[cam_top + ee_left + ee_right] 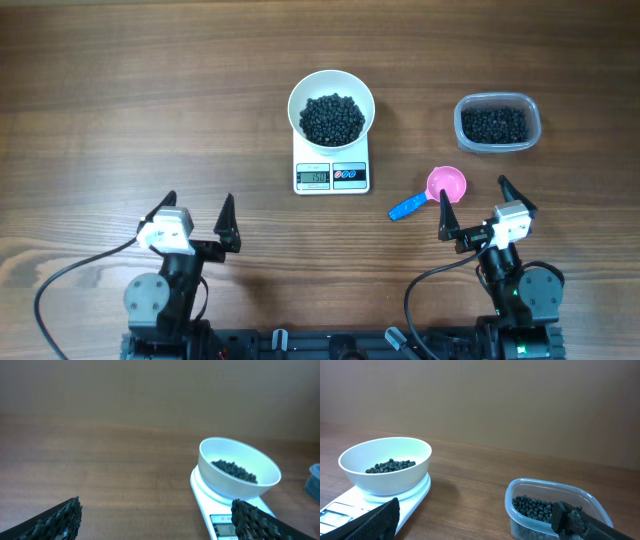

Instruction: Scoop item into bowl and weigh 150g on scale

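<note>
a loose heap of small round black beads point(332, 118) lies in a round plain white bowl point(298, 95), which sits on a small white rectangular digital kitchen scale point(306, 160) near the middle of a brown wood-grain table point(120, 100); the scale's grey display and red and blue buttons face the robot, its digits too small to read with certainty. to the right, well apart from the scale, a clear rounded-rectangular plastic tub point(462, 125) holds more of the black beads point(495, 123). a small pink scoop with a blue handle point(445, 184) lies on the table between scale and tub, empty side up, just in front of the right gripper point(473, 190). nothing blocks the bowl. both arms are raised above the table at the near edge, the left gripper point(200, 200) pointing towards the empty table left of the scale and the right towards the tub, fingers spread wide apart and holding nothing.
</note>
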Robot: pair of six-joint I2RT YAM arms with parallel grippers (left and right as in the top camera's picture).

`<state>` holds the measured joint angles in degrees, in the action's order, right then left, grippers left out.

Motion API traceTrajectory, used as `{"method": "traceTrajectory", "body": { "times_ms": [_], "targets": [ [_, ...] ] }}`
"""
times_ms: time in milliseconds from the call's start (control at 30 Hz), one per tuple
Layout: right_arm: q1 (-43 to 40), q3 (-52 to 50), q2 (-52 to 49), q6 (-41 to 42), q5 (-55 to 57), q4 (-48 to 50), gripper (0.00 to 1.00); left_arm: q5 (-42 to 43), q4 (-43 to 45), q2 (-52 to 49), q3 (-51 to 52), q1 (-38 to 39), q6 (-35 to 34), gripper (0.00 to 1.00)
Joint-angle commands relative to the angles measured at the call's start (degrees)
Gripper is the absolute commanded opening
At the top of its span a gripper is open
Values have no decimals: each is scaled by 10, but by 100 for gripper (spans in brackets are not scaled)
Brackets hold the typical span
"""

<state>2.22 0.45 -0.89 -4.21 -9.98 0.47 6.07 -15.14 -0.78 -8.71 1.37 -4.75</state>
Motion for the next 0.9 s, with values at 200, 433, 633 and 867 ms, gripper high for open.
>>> {"method": "traceTrajectory", "body": {
  "times_ms": [200, 433, 633, 867],
  "targets": [
    [3, -2, 6, -2, 10, 2, 100, 9, 23, 6, 37, -5, -30, 100],
    [3, -2, 6, -2, 10, 2, 100, 14, 95, 6, 75, -5, -33, 100],
    [3, -2, 6, -2, 10, 2, 100, 12, 99, 6, 76, -4, -32, 100],
    [3, -2, 6, -2, 10, 2, 100, 12, 115, 6, 84, -3, -35, 100]
  ]
}}
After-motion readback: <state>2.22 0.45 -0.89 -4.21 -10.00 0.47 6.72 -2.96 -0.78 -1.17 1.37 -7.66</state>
